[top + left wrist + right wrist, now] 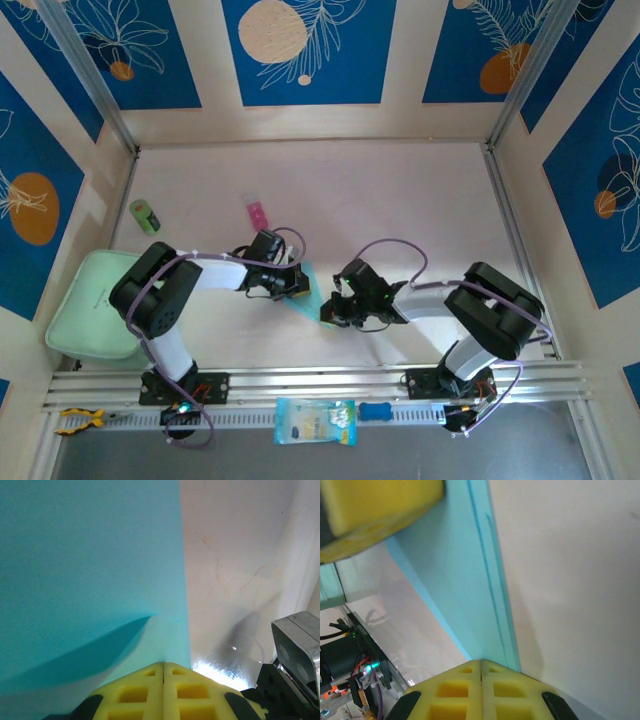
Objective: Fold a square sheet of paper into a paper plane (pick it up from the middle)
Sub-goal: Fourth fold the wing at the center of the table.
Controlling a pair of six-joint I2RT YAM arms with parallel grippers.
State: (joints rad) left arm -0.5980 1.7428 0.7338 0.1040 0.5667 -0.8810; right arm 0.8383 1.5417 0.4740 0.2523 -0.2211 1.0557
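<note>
Arms: two, bolted at the near edge of the bench (400, 190).
Hands: two, one per arm, facing each other near the middle of the bench.
Sheet of paper (306, 289): one, light cyan-blue, lying between the two hands as a narrow creased shape with a pointed near end.
Other items, one each: pink block (257, 213), green cylinder (145, 216), mint-green tray (92, 305), printed packet (315, 420), small blue piece (375, 411), yellow-handled tool (78, 420).
Left arm pose: the elbow is bent out to the left above the tray, and the forearm reaches right toward the centre.
Left hand (164, 677): the yellow pads are pressed together on the sheet's edge. The paper buckles upward just ahead of the seam and casts a shadow.
Right arm pose: the elbow is bent out to the right, and the forearm reaches left toward the centre.
Right hand (481, 672): the yellow pads are pressed together, pinching the narrow end of the sheet. Layered fold edges run straight into the seam.
Sheet location: near the middle of the bench, held at opposite ends. The pink block sits farther back and apart from it.
Rail items: the packet, blue piece and tool lie along the near rail, between and beside the arm bases.
</note>
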